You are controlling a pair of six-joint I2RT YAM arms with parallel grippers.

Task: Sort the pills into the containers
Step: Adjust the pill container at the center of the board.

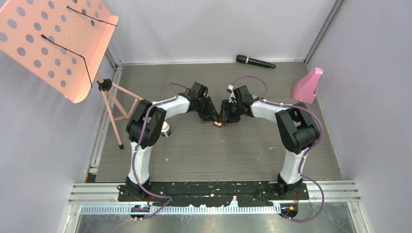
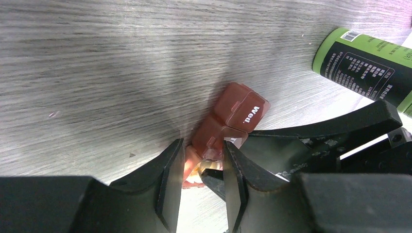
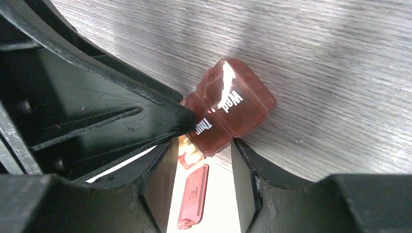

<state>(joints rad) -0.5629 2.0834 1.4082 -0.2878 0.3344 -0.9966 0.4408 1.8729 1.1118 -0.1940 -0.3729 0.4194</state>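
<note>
The small brown case (image 1: pixel 219 124) lies mid-table where both arms meet. Its lids read Wed (image 3: pixel 233 99) and Thu, and both are closed. The Fri lid (image 3: pixel 194 194) is folded open and lies flat. My left gripper (image 2: pixel 203 145) is shut on the case's (image 2: pixel 240 109) open end, a finger on each side. My right gripper (image 3: pixel 204 145) stands open over the same end, the flat lid between its fingers untouched. Something pale glows in the open compartment (image 2: pixel 209 167); I cannot tell whether it is pills. A green-labelled bottle (image 2: pixel 369 63) lies beside the case. The white bottle (image 1: pixel 166 128) stands beside my left elbow.
A black microphone (image 1: pixel 255 61) lies at the back of the table. A pink music stand (image 1: pixel 53 41) rises at the left, its legs (image 1: pixel 116 109) on the table. A pink wedge-shaped object (image 1: pixel 307 86) sits at the right edge.
</note>
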